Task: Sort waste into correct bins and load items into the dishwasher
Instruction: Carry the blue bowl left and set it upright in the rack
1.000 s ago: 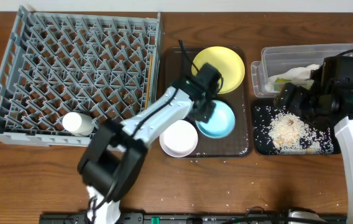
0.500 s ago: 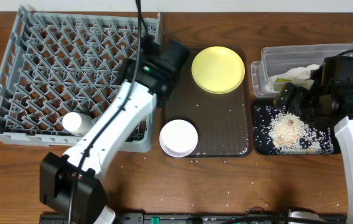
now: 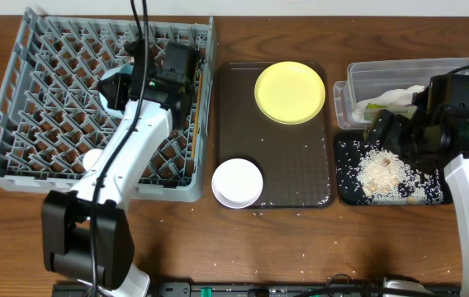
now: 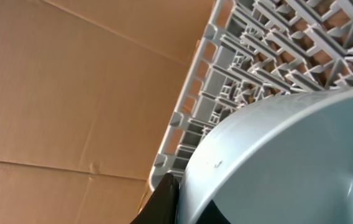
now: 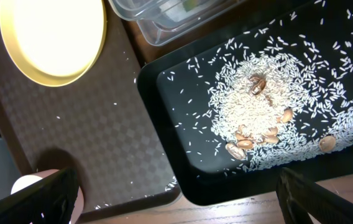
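The left claw (image 3: pixel 139 80) is closed on the rim of the blue bowl (image 4: pixel 288 162), which fills the lower right of the left wrist view, with two dark fingertips (image 4: pixel 163 200) showing at its lower edge. The bowl hangs tilted above the rack (image 3: pixel 53 99), over its middle, with the grey pegs and rim behind it. A white cup (image 3: pixel 94 158) lies in the rack near the front edge, partly hidden by the left arm.

The right claw (image 5: pixel 176 177) is spread wide and holds nothing; its two fingers (image 5: pixel 40 199) sit at the bottom corners of the right wrist view. It hovers over the back part of the black tray (image 5: pixel 164 124), where a heap of rice (image 5: pixel 257 106) lies with a few brown bits mixed in. Just behind that tray stands the clear tub (image 3: pixel 367 78), holding the napkin (image 3: pixel 400 97) and a green wrapper (image 3: pixel 372 105).

Between rack and bins, the brown tray (image 3: pixel 292 165) carries the yellow plate (image 3: pixel 290 92) at its back. The white bowl (image 3: pixel 237 182) sits at its front left corner, overhanging the edge. Stray rice grains dot the brown tray and the surface (image 3: pixel 383 247).
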Tool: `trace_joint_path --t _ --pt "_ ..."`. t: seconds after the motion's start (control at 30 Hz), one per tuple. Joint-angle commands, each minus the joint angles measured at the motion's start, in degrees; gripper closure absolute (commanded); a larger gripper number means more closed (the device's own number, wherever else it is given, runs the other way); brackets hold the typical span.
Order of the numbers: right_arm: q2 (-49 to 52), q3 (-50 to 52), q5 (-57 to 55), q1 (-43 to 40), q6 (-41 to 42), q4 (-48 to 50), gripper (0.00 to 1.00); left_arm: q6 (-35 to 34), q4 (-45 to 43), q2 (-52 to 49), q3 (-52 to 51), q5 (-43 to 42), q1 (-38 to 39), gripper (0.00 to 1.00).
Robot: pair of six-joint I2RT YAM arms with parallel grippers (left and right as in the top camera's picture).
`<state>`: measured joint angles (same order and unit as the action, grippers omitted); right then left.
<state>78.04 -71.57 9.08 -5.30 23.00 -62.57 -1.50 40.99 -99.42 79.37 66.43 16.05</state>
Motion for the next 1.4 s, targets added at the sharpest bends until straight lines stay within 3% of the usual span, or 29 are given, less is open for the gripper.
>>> trace_joint_path --t 0.0,0.13,0.77,0.93,1.07,1.23,1.37 --pt "-0.8 -0.7 0.2 -0.3 -0.5 -0.1 0.01 -0.2 -3.5 -2.4 -3.2 3.3 0.0 0.93" --pt "-0.8 -0.7 0.2 -0.3 -0.5 -0.1 0.01 0.4 -7.5 -6.0 -3.8 9.9 0.0 0.92" --pt "-0.8 -0.7 0.2 -0.3 -0.5 -0.1 0.01 0.6 -10.3 -11.8 -3.8 9.9 5.9 0.92" --pt "-0.8 -0.7 0.2 -0.3 -0.5 -0.1 0.01 0.6 -10.2 -11.8 -3.8 9.4 5.9 0.83" --pt "-0.8 -0.7 0.2 -0.3 -0.5 -0.1 0.01 0.6 -9.1 -11.8 -3.8 4.2 6.6 0.56" --pt "-0.8 -0.7 0.2 -0.3 -0.5 -0.1 0.01 0.6 -8.6 -11.5 -3.8 -1.9 8.1 0.55" --pt "-0.8 -0.7 0.2 -0.3 -0.5 -0.1 0.01 0.6 -8.5 -10.0 -3.8 -11.4 9.3 0.55"
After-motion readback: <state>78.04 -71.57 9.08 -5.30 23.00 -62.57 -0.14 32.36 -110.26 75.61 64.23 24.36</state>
